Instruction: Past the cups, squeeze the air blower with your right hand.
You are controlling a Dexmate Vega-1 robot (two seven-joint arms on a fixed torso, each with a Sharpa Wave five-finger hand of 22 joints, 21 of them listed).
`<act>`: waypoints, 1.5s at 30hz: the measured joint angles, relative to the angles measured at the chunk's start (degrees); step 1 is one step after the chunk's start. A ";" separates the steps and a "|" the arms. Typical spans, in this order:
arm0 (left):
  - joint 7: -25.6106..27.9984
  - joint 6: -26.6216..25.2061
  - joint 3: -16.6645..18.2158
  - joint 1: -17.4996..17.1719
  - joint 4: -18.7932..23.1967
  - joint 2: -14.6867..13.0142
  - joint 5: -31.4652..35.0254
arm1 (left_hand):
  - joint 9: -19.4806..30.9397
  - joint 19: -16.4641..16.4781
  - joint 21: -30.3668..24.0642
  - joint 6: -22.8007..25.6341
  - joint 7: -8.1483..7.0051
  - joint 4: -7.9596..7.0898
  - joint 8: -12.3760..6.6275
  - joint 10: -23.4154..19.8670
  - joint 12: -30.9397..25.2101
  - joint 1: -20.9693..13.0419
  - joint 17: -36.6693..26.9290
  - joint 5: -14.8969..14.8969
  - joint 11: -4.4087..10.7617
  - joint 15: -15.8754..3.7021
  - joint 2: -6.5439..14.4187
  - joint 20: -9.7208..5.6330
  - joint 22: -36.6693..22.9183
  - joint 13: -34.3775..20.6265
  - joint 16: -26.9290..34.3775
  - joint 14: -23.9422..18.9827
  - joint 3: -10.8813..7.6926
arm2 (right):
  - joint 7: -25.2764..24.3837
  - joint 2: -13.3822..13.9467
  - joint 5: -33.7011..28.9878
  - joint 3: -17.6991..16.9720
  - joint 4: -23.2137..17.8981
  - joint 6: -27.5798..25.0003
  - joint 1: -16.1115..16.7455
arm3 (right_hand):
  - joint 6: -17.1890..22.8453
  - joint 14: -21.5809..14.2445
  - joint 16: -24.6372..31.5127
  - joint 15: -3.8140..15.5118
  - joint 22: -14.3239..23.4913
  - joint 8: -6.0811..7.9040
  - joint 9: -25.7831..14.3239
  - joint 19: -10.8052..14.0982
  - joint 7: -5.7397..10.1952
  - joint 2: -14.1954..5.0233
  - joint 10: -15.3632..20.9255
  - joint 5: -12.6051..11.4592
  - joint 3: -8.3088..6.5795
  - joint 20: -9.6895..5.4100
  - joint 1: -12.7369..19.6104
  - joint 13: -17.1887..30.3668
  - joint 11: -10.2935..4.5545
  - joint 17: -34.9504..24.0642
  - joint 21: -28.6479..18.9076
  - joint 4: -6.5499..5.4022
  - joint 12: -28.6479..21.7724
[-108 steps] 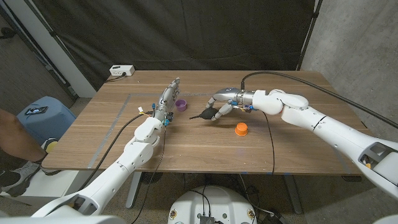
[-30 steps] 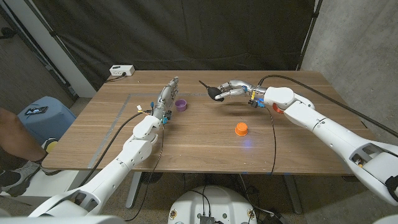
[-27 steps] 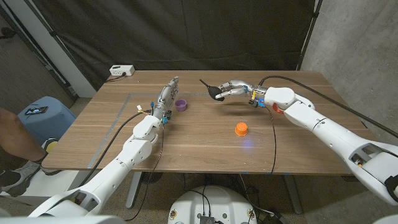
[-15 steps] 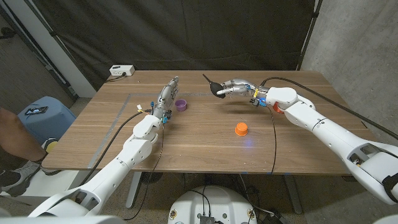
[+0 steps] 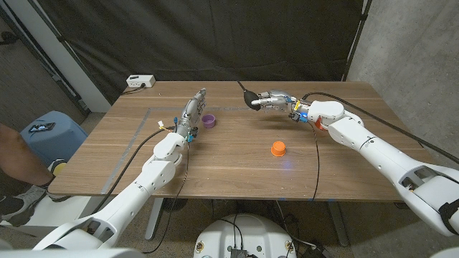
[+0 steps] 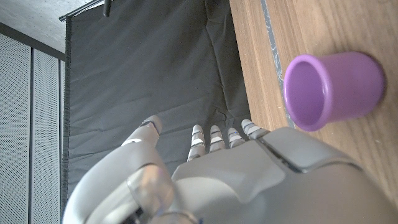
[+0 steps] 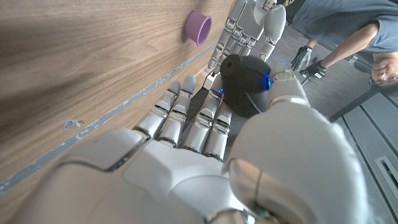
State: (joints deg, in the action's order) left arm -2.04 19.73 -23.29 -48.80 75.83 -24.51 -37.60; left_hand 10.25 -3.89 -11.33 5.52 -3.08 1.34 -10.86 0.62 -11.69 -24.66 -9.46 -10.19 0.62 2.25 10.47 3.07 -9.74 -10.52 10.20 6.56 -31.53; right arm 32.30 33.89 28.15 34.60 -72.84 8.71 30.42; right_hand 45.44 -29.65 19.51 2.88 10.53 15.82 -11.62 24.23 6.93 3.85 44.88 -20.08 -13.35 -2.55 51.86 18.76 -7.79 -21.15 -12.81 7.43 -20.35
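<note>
My right hand (image 5: pixel 274 100) holds the black air blower (image 5: pixel 253 101) above the far middle of the table, its thin nozzle pointing up and away. In the right wrist view the blower's round bulb (image 7: pixel 244 85) sits between the thumb and the fingers (image 7: pixel 186 118) of my right hand (image 7: pixel 205 155). The purple cup (image 5: pixel 209 120) stands left of centre, with my left hand (image 5: pixel 192 113) on edge just beside it, fingers straight and holding nothing. The orange cup (image 5: pixel 278 148) stands nearer the front, right of centre. The left wrist view shows the purple cup (image 6: pixel 331 91) close beside my left hand (image 6: pixel 249 174).
A white power strip (image 5: pixel 140 82) lies at the far left corner of the table (image 5: pixel 229 175). A black cable (image 5: pixel 358 107) runs across the table's right side. A blue stool (image 5: pixel 44 131) and a person's leg (image 5: pixel 18 161) are off the left edge. A person (image 7: pixel 348 31) shows in the right wrist view.
My right hand has lifted the air blower off the table from between the cups and carried it toward the far edge, tipping its nozzle upward. The left hand and both cups stayed put.
</note>
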 measured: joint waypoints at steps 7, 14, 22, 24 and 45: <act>-0.01 0.09 0.03 -0.01 0.00 -0.07 0.00 | 0.00 0.00 0.00 0.00 0.00 0.00 0.00 0.00 0.00 0.00 0.00 0.00 0.00 0.00 0.00 0.00 0.00 0.00 0.00 0.00 0.00 | 1.45 -0.62 3.60 -0.81 0.60 -2.36 0.32 | -0.01 -0.29 0.21 0.05 0.00 -0.01 0.00 0.00 0.00 -0.05 -0.09 0.19 0.00 0.00 -0.05 0.00 0.52 -0.27 0.00 0.00 0.00; -0.09 0.24 0.05 -0.02 0.11 -0.08 0.00 | 0.00 0.00 0.00 0.00 0.00 0.00 0.00 0.00 0.00 0.00 0.00 0.00 0.00 0.00 0.00 0.00 0.00 0.00 0.00 0.00 0.00 | 2.74 -1.05 6.97 -1.60 1.30 -4.66 0.70 | -0.32 -0.51 0.20 -0.10 0.00 -0.01 0.01 0.00 -0.30 -0.36 0.11 0.60 0.00 0.00 0.26 -0.01 0.71 -0.26 0.00 0.00 0.00; -0.16 0.30 0.05 -0.02 0.21 -0.05 0.01 | 0.00 0.00 0.00 0.00 0.00 0.00 0.00 0.00 0.00 0.00 0.00 0.00 0.00 0.00 0.00 0.00 0.00 0.00 0.00 0.00 0.00 | 3.76 -1.35 9.53 -2.31 1.98 -6.42 1.08 | -0.01 -0.50 0.20 -0.10 0.00 -0.37 0.04 -0.01 -0.62 -0.67 0.11 0.64 0.00 0.00 0.57 -0.01 0.71 -0.53 0.00 0.00 0.00; -0.17 0.30 0.04 -0.02 0.22 -0.03 0.03 | 0.00 0.00 0.00 0.00 0.00 0.00 0.00 0.00 0.00 0.00 0.00 0.00 0.00 0.00 0.00 0.00 0.00 0.00 0.00 0.00 0.00 | 3.96 -1.46 10.06 -2.58 2.26 -6.77 1.30 | -0.02 -0.50 0.43 -0.10 0.00 -0.37 0.05 -0.01 -0.63 -0.80 0.11 0.64 0.16 0.00 0.70 0.00 0.71 -0.53 0.00 0.17 0.00; 0.12 0.21 -0.03 -0.30 0.52 0.05 0.03 | 0.00 0.00 0.00 0.00 0.00 0.24 0.00 0.00 0.00 0.00 0.00 0.00 0.00 0.00 0.00 0.00 0.00 0.00 0.00 0.00 -0.24 | 5.12 -2.08 12.50 -3.24 3.72 -8.25 2.02 | -0.12 -0.50 0.42 -0.11 0.00 -0.67 0.01 -0.01 -0.71 -1.01 0.11 1.52 0.71 0.00 0.93 -0.01 0.70 -0.79 0.00 0.23 0.00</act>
State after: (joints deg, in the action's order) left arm -1.92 19.94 -23.32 -49.10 76.35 -24.47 -37.57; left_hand 10.25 -3.89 -11.33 5.52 -3.08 1.58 -10.86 0.62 -11.69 -24.66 -9.46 -10.19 0.62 2.25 10.47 3.07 -9.73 -10.52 10.20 6.56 -31.78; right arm 37.42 31.81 40.65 31.36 -69.12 0.46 32.43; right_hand 45.32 -30.15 19.94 2.78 10.53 15.15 -11.61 24.22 6.22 2.84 44.99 -18.56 -12.63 -2.55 52.80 18.75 -7.09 -21.94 -12.81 7.66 -20.35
